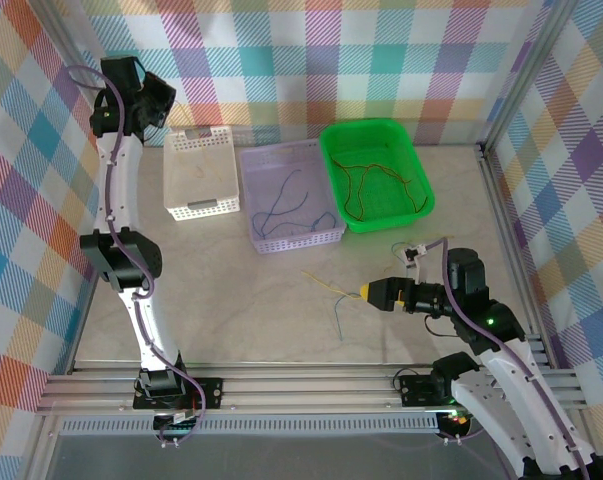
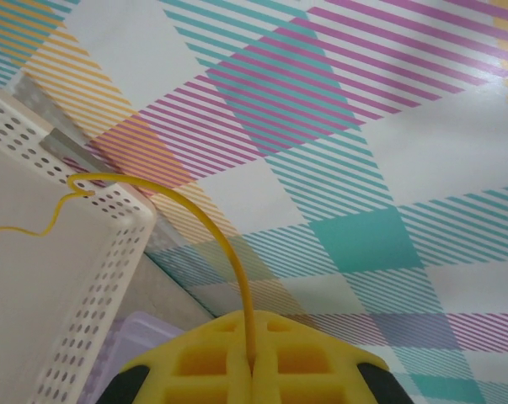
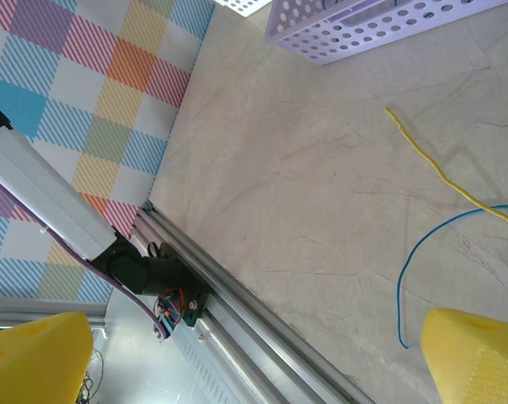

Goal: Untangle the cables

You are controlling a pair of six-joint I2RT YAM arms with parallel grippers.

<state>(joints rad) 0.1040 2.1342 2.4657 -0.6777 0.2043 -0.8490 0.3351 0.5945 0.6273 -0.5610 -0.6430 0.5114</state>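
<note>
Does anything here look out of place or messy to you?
Yes: a yellow wire and a blue wire lie loose on the table, meeting at one end, outside the lavender basket behind them.

Lab cell: plaid walls (image 1: 21,200), aluminium rails (image 1: 311,385)

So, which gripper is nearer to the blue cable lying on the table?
Right. The right gripper is open well above the blue cable. The left gripper is far away at the white basket, shut on a yellow cable.
</note>
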